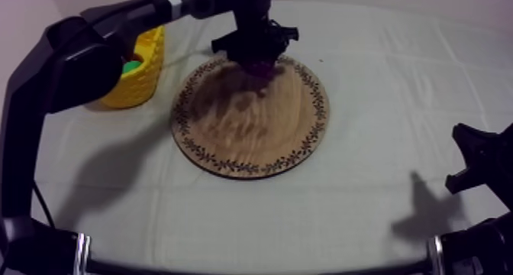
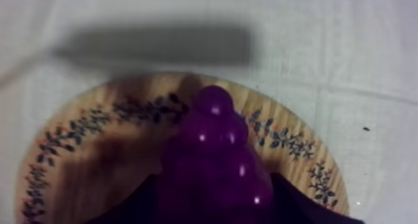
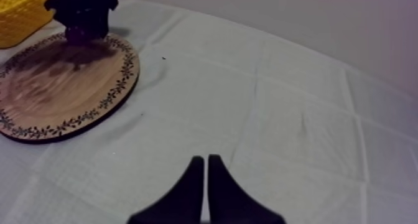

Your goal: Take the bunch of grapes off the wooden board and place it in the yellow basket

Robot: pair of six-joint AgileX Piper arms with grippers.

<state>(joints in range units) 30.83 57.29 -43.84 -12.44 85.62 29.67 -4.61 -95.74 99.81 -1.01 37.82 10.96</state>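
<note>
left fingers [image 2: 300, 205] grip grapes [image 2: 218, 152] above board [image 1: 252, 133] | right fingers [image 3: 186, 192] together, low

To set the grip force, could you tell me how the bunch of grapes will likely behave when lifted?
The bunch of grapes looks moulded as one glossy piece, so probably stiff, not floppy. Its shiny rounded lobes might slip in the left hand holding it. Bumpy and tapered, it would likely tip rather than roll on the wooden board.
</note>
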